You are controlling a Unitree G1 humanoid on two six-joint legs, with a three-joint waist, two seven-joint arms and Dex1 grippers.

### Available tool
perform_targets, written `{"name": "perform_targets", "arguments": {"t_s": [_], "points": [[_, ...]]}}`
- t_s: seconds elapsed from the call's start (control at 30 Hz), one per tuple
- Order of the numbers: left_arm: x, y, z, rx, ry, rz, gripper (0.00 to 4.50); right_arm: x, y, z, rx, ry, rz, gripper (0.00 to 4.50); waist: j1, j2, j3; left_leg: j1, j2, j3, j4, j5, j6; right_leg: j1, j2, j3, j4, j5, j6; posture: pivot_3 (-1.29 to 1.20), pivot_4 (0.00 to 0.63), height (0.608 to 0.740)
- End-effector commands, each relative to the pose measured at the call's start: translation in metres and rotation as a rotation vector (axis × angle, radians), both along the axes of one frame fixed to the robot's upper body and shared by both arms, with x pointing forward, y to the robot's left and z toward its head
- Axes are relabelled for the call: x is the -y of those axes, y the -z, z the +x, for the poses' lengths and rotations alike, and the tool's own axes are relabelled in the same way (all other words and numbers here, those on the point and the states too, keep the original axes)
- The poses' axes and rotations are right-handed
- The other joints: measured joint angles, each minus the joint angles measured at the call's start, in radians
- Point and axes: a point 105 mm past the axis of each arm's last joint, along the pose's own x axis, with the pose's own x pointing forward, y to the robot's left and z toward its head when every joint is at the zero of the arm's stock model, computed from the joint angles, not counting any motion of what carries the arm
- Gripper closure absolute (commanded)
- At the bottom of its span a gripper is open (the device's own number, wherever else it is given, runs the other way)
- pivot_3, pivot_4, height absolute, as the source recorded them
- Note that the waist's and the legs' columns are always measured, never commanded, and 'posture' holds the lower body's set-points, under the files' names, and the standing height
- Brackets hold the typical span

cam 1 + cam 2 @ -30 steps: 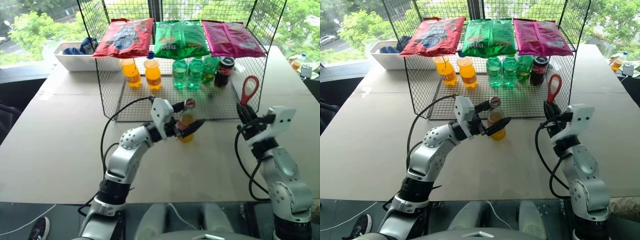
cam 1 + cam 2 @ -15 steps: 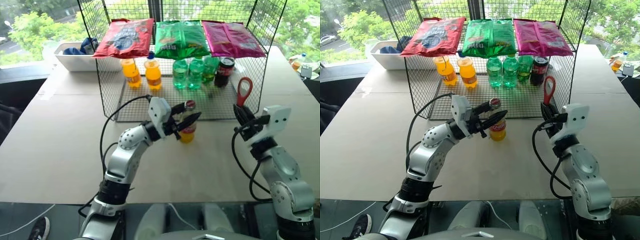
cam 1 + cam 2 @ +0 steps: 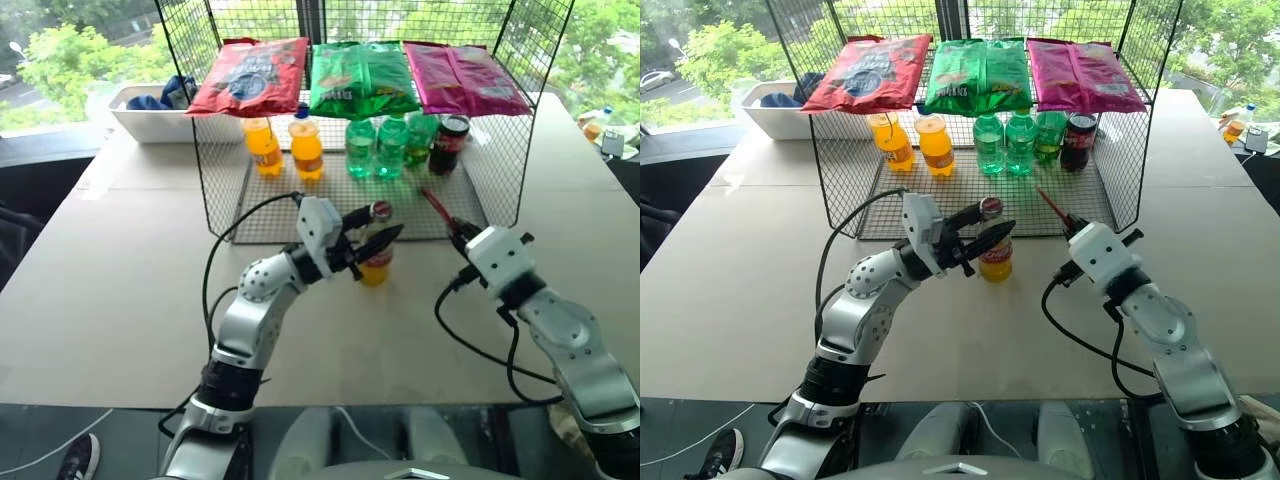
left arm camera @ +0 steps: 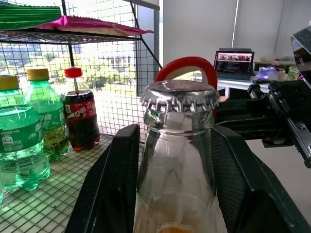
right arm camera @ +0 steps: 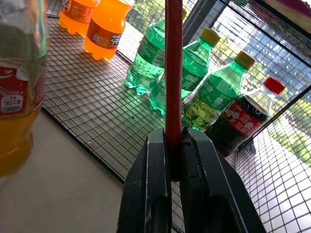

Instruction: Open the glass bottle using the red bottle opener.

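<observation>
**Left wrist view: crimped cap front and centre, opener close behind**

Left wrist view puts us right at the neck of the glass bottle [image 4: 177, 160]; clear, smooth glass, topped by a silver crown cap [image 4: 180, 99] with a fluted edge, cap on; the left gripper [image 3: 365, 245] has its two matte black fingers [image 4: 109, 189] pressed to the neck, one on each side, holding it upright on the pale table [image 3: 130, 290], just in front of the wire rack [image 3: 215, 190]; yellow-orange drink low in the body, red label round the middle.

Over to the right gripper [image 3: 1065, 222]; black fingers [image 5: 150, 194] clamped tight on the flat handle of the red bottle opener [image 5: 173, 73], seen edge-on as a thin red strip from the right wrist; its oval loop shows as a red arc just behind the cap from the left wrist; opener and bottle near, apart in the head views.

On the rack's mesh floor: stubby orange plastic bottles [image 3: 285, 145], ribbed green ones [image 3: 375, 145], a dark cola bottle [image 3: 450, 140]; glossy crisp bags [image 3: 365, 78] lie on top.
</observation>
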Motion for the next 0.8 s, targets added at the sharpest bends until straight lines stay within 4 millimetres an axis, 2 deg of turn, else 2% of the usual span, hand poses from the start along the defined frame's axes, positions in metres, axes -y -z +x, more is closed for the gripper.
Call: {"name": "perform_targets", "arguments": {"t_s": [0.03, 0.17, 0.43, 0.6, 0.8], "points": [[0.008, 0.019, 0.000, -0.072, 0.027, 0.040, 2.87, -0.007, -0.015, 0.001, 0.193, -0.017, -0.141, 4.50, 0.002, -0.001, 0.000, 0.000, 0.000, 0.000, 0.000, 0.000, 0.000, 0.000, 0.000, 0.000, 0.000, 0.000, 0.000, 0.00, 0.150, 0.740], [0.009, 0.021, 0.000, -0.073, 0.028, 0.050, 2.87, -0.012, -0.017, 0.001, 0.259, -0.029, -0.181, 4.50, 0.005, -0.001, -0.001, 0.001, 0.000, -0.001, 0.000, 0.000, 0.000, 0.001, 0.000, -0.001, -0.001, 0.000, 0.000, 0.00, 0.150, 0.740], [0.009, 0.028, 0.002, -0.079, 0.029, 0.078, 2.87, -0.032, -0.007, -0.008, 0.286, -0.120, -0.185, 4.50, 0.004, -0.001, -0.002, 0.002, 0.000, 0.000, 0.000, 0.000, 0.000, 0.002, 0.000, 0.000, 0.000, 0.000, 0.000, 0.00, 0.150, 0.740], [0.010, 0.028, 0.002, -0.081, 0.036, 0.077, 2.87, -0.032, -0.010, -0.004, 0.291, -0.114, -0.121, 4.50, 0.004, -0.001, -0.002, 0.011, 0.000, -0.001, -0.001, 0.000, 0.000, 0.013, 0.000, -0.001, -0.003, 0.000, 0.000, 0.00, 0.150, 0.740], [0.009, 0.028, 0.002, -0.084, 0.037, 0.072, 2.87, -0.042, 0.001, -0.002, 0.278, -0.185, -0.168, 4.50, 0.003, -0.002, -0.002, 0.017, 0.001, -0.001, -0.002, 0.000, 0.000, 0.017, 0.000, -0.001, -0.003, 0.000, 0.000, 0.00, 0.150, 0.740]]}}
